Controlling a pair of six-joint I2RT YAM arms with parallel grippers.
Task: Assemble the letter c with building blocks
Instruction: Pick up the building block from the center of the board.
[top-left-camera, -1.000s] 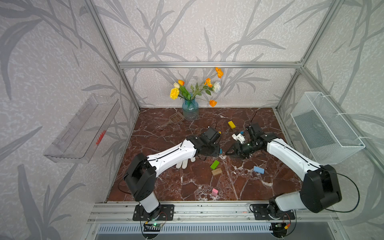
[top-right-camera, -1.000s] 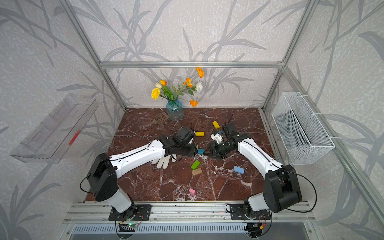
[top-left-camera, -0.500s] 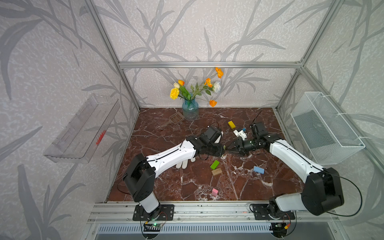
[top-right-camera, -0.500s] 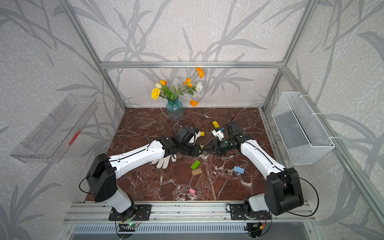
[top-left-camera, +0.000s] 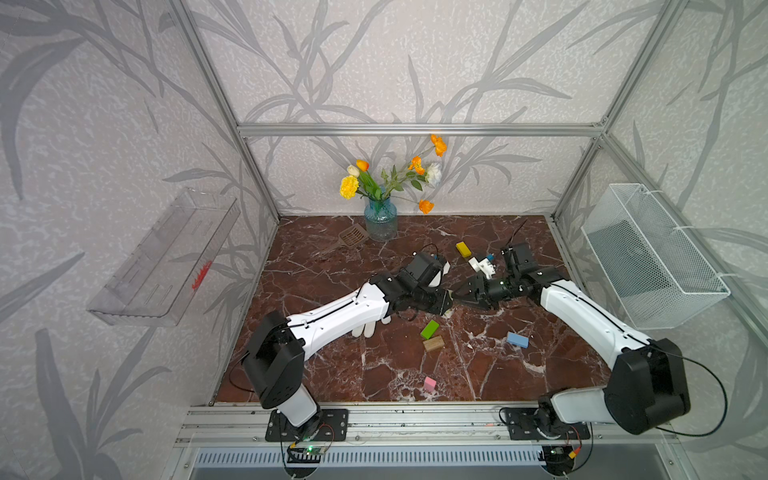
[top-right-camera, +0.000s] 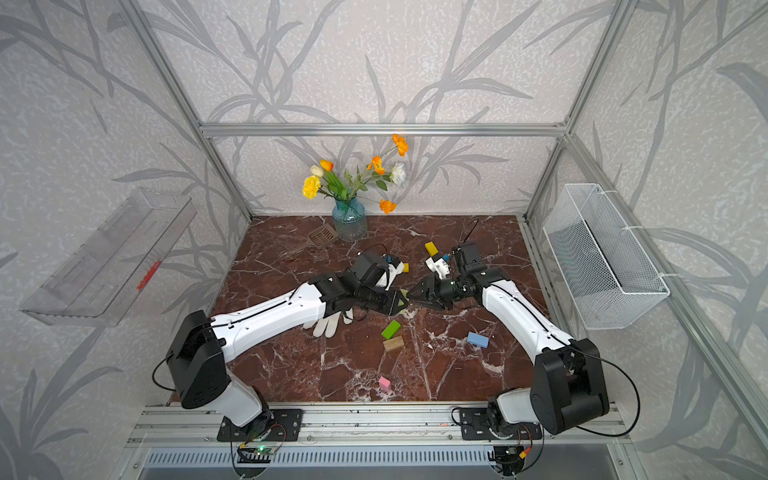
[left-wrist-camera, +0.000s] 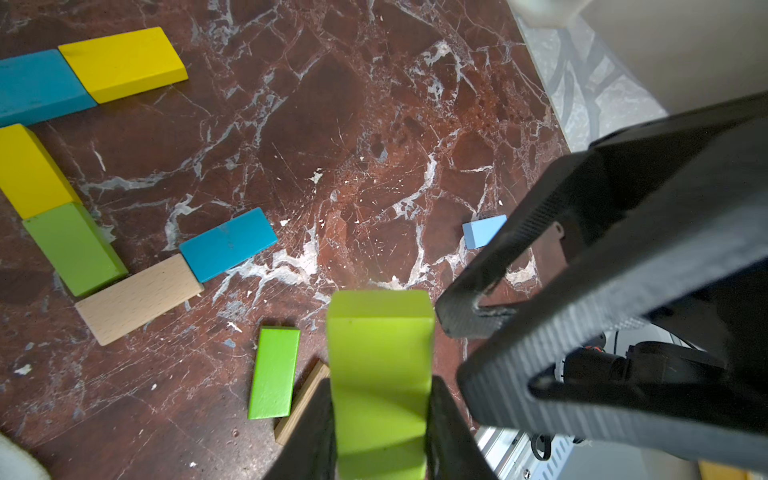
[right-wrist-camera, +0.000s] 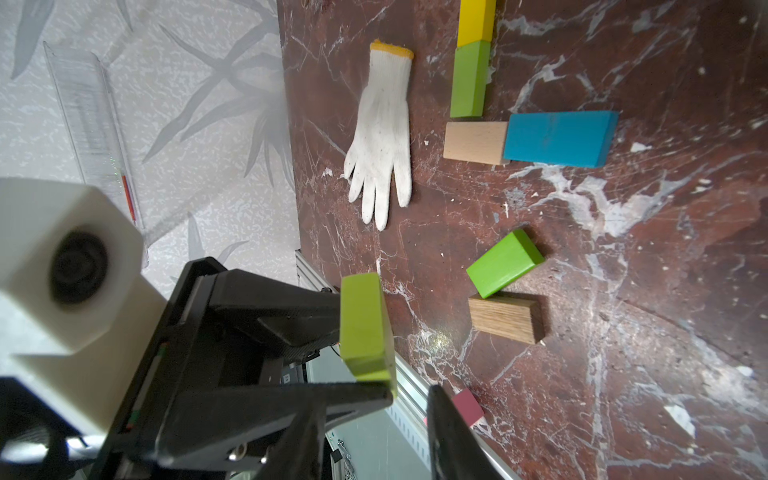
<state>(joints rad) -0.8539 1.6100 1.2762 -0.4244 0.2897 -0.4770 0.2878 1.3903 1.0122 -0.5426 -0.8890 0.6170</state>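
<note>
My left gripper (left-wrist-camera: 380, 415) is shut on a lime green block (left-wrist-camera: 380, 357), held above the marble floor (top-left-camera: 332, 291). Tip to tip with it, my right gripper (right-wrist-camera: 372, 419) stands open, its fingers (left-wrist-camera: 478, 291) beside the block's free end (right-wrist-camera: 365, 328), with nothing between them. On the floor, blue (left-wrist-camera: 37, 85), yellow (left-wrist-camera: 122, 62), yellow (left-wrist-camera: 31, 170), green (left-wrist-camera: 75, 249), plain wood (left-wrist-camera: 139, 299) and blue (left-wrist-camera: 228, 243) blocks lie end to end in a C outline. In both top views the arms hide most of it.
Loose blocks: green (top-left-camera: 429, 329), dark wood (top-left-camera: 433, 343), light blue (top-left-camera: 517, 340), pink (top-left-camera: 429, 383), yellow (top-left-camera: 463, 249). A white glove (right-wrist-camera: 382, 137) lies under the left arm. A flower vase (top-left-camera: 380, 222) and a spatula (top-left-camera: 351, 237) are at the back, a wire basket (top-left-camera: 652, 257) on the right wall.
My right gripper has risen a little and is still at the left gripper's tip. The left gripper has kept its hold on the lime block and moved a little up and toward the right one.
</note>
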